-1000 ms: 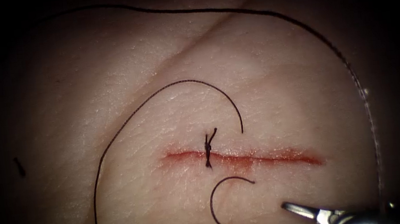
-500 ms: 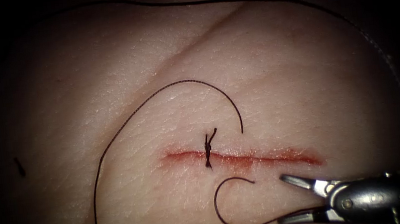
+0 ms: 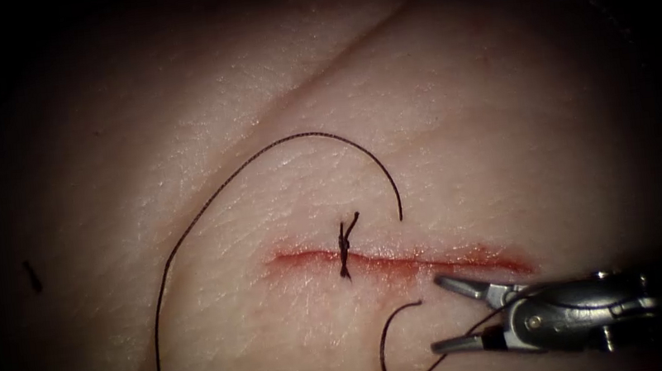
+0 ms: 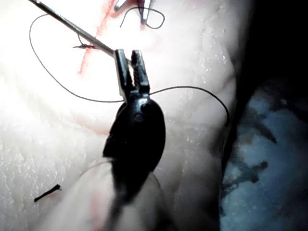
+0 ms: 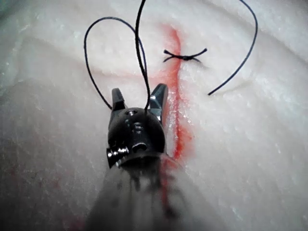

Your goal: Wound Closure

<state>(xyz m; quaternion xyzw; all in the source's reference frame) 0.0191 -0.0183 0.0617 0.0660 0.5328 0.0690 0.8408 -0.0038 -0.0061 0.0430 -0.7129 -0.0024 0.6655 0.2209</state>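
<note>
Where the right tool (image 3: pixel 439 314) sits just below the cut's right end, jaws spread and empty: thread (image 3: pixel 382 354) runs between them, loop curling left. Beyond: cut (image 3: pixel 406 264), knot (image 3: pixel 344 250). Farthest, left tool (image 4: pixel 132 67): needle (image 4: pixel 72 28) at its tip, hold unclear.

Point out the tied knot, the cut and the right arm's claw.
tied knot (image 3: pixel 344 247), endoscope view: on the dark knot where it crosses the cut.
cut (image 3: pixel 439 260), endoscope view: on the red line, right of the knot.
right arm's claw (image 3: pixel 445 315), endoscope view: midway between its two spread tips, thread running between them.
</note>
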